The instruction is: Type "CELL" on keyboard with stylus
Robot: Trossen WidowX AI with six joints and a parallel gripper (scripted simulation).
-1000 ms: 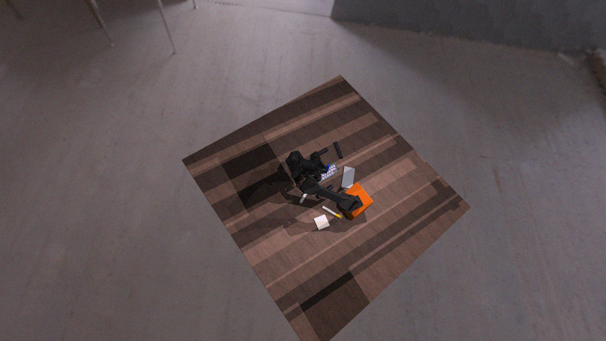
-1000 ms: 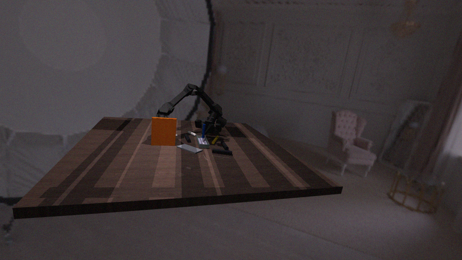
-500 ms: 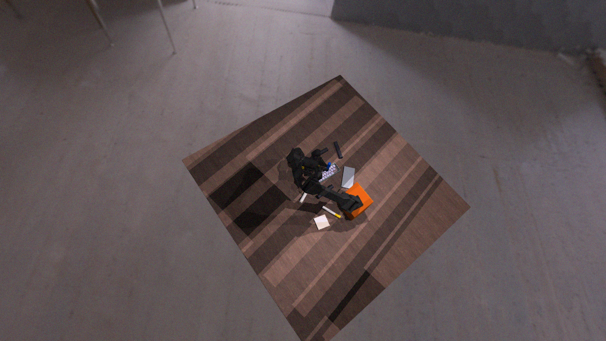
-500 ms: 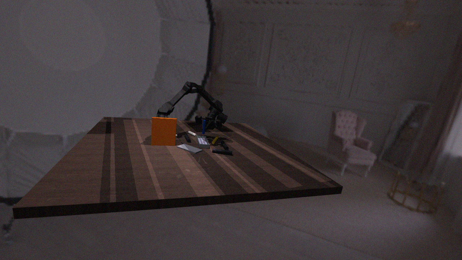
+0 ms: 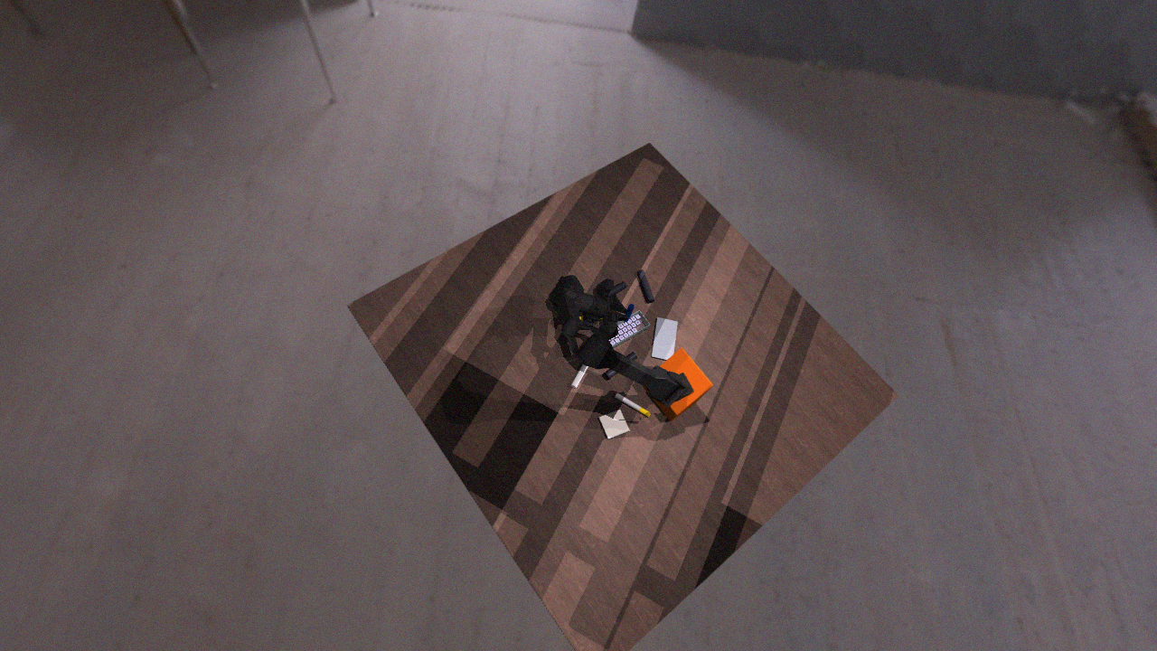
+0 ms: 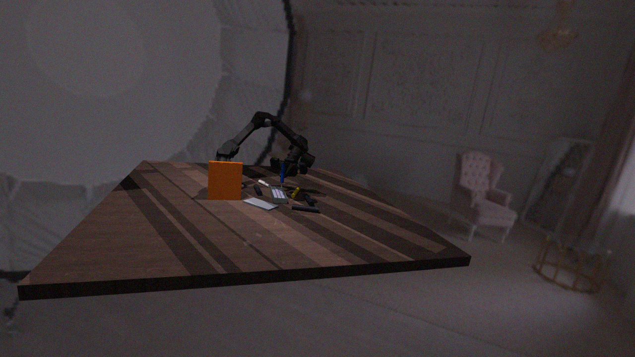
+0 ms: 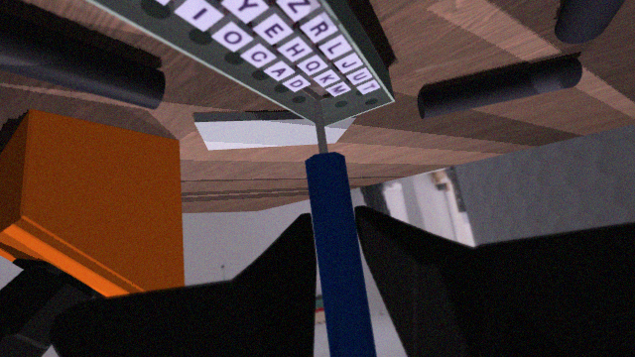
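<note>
My gripper [image 6: 282, 168] [image 7: 333, 219] is shut on the blue stylus [image 5: 629, 310] [image 6: 282, 176] [image 7: 337, 248]. It holds the stylus upright over the keyboard, with the thin grey tip pointing down. The small keyboard [image 5: 629, 330] [image 6: 279, 195] [image 7: 232, 37] has pale letter keys on a grey-green body. In the wrist view the tip overlaps the keyboard's end near the D key [image 7: 297, 83] and the M key [image 7: 339, 89]. Whether the tip touches a key cannot be told. The C key [image 7: 258, 57], E key [image 7: 275, 30] and L key [image 7: 335, 47] are visible.
An orange box [image 5: 689, 368] [image 6: 224, 180] [image 7: 101, 198] stands near the keyboard. A pale flat slab [image 5: 664, 338] [image 6: 260, 204] [image 7: 248, 134] lies beyond its end. Black cylinders [image 6: 305, 208] [image 7: 74, 74] lie on both sides. A yellow object [image 6: 296, 192] lies close by.
</note>
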